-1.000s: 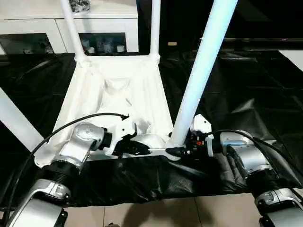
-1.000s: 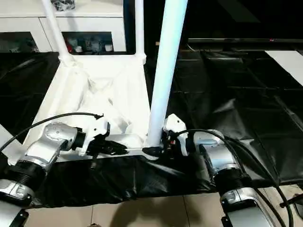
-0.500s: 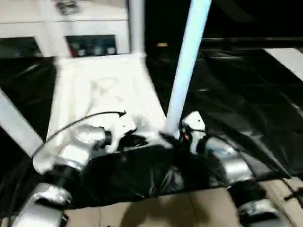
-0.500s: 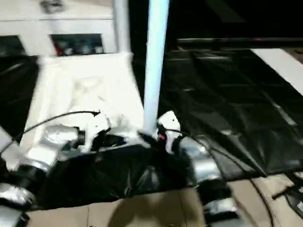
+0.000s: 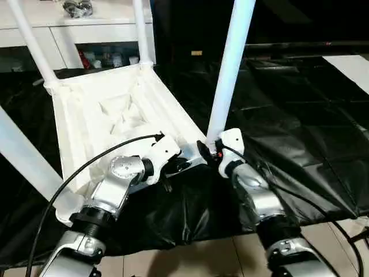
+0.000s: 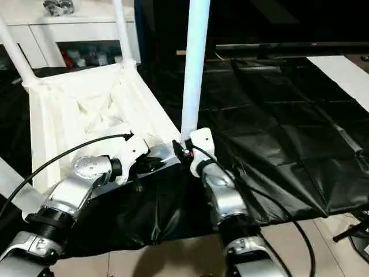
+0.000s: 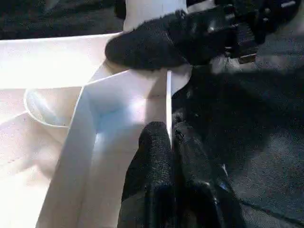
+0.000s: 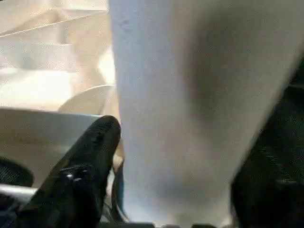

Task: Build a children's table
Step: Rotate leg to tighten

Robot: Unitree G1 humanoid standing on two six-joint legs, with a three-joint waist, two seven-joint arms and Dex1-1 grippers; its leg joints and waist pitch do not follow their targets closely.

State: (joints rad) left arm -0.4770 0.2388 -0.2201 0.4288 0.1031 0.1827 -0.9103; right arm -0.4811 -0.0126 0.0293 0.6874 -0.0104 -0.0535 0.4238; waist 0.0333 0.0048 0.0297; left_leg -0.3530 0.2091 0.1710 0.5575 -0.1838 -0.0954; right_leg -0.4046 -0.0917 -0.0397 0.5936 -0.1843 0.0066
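Observation:
The children's table (image 5: 81, 115) lies upside down on a black sheet, its ribbed underside facing up. Its legs point upward: two at the far corners (image 5: 31, 43) (image 5: 141, 32), one at the near left (image 5: 23, 156) and one at the near right (image 5: 230, 63). My left gripper (image 5: 173, 167) is shut on the thin near rim of the top, its fingertips (image 7: 159, 142) pinching that edge. My right gripper (image 5: 209, 151) sits at the foot of the near-right leg (image 8: 180, 95). One black finger (image 8: 90, 161) lies against each side of that leg.
A white glass-doored cabinet (image 5: 86, 34) stands behind the table. The black sheet (image 5: 300, 115) spreads wide to the right, with a pale panel (image 5: 349, 63) at its far right. Tiled floor (image 5: 190, 254) shows along the near edge, between my forearms.
The whole view is about the same, but the table has turned. My right forearm now reaches the leg from nearly straight behind instead of from the right. Both grippers stay where they were on the table.

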